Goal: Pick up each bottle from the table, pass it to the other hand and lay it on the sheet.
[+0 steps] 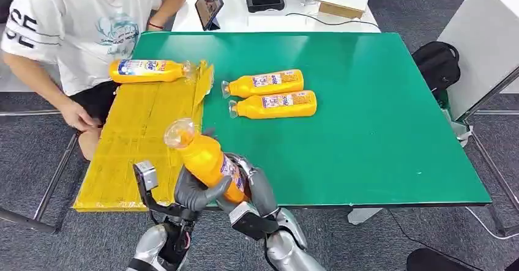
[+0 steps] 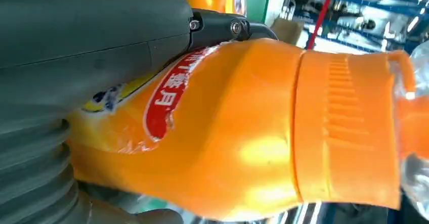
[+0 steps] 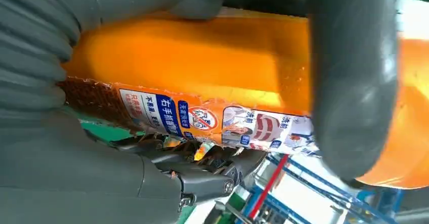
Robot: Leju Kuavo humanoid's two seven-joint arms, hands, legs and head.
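low in the centre-left of the head view, the right hand clasps one orange bottle, tilted above the near table edge beside the yellow sheet. one bottle lies on the sheet's upper end; two bottles lie on the table at centre.

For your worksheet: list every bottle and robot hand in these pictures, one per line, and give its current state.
Held bottle: off the table, tilted, gripped by the right hand, cap on.
Bottle on the sheet: lying on its side.
Two bottles on the green table: lying side by side, not yet picked up.
Left robot hand: open, close to the held bottle.
Right robot hand: grips the same bottle.
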